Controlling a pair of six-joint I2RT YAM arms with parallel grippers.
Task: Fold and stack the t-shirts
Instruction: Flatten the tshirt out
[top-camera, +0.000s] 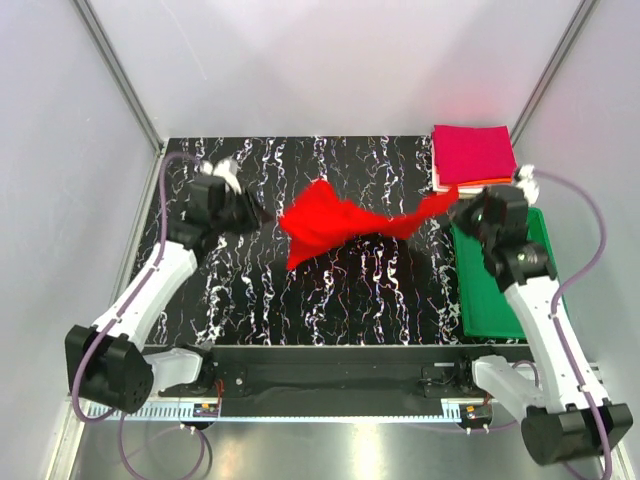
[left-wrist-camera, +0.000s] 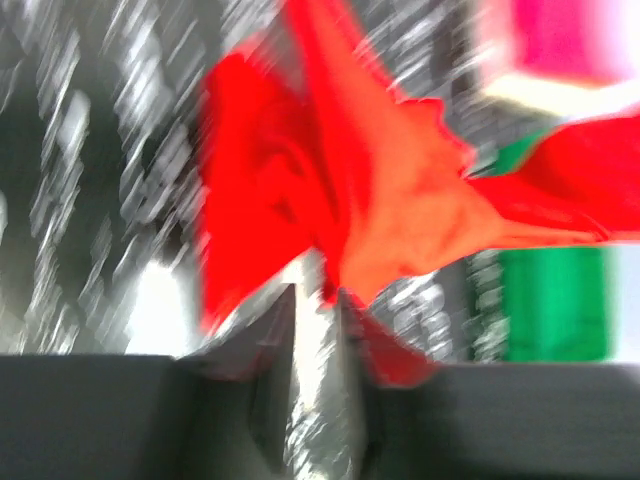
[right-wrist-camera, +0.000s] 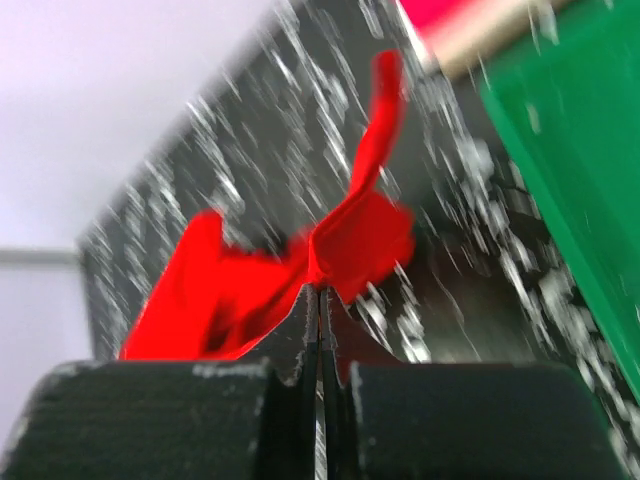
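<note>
We see the bright red cloth t-shirt (top-camera: 325, 228) bunched over the middle of the black white-veined table (top-camera: 250, 300), one corner stretched to our right pincer (right-wrist-camera: 318, 296), which is clamped on it. Our left pincer (left-wrist-camera: 315, 300) stands narrowly parted beside the cloth, gripping nothing. A folded magenta t-shirt (top-camera: 473, 150) lies at the table's far right corner.

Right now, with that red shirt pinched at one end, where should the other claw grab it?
Probably the loose bunched end of the red shirt, approached from the left by the left gripper. The right gripper pinches the far tip, so the cloth stretches rightward and that end hangs free.
</note>
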